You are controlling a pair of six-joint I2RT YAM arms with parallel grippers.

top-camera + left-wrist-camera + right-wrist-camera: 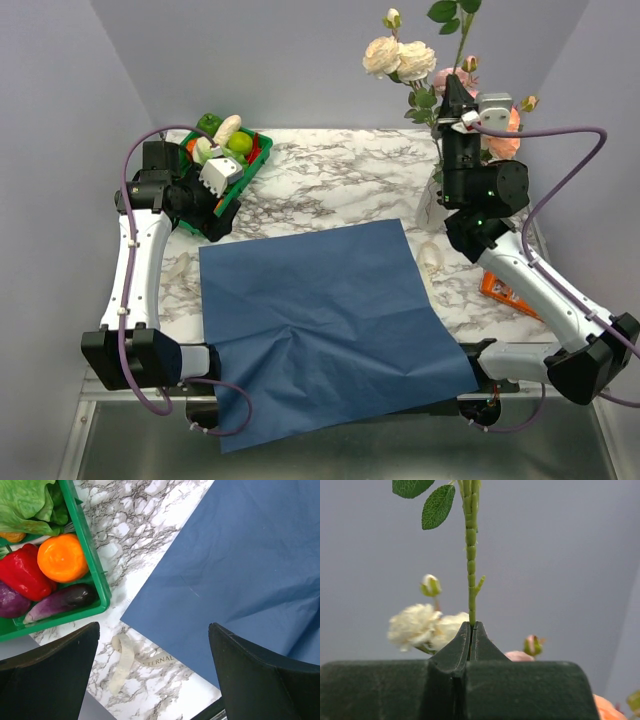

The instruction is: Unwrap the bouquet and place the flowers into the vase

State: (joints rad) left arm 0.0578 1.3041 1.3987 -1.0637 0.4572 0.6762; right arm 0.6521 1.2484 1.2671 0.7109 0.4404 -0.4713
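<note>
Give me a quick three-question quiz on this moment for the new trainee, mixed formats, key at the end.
1. True or false: the right gripper is shut on a green stem.
2. Pick one: the blue paper is A) wrapped as a cone, B) spread flat on the table, C) crumpled in a ball.
3. Short answer: in the left wrist view, what beige thing lies on the marble between the fingers of the open left gripper?

Key: 1 true; 2 B; 3 the ribbon.
</note>
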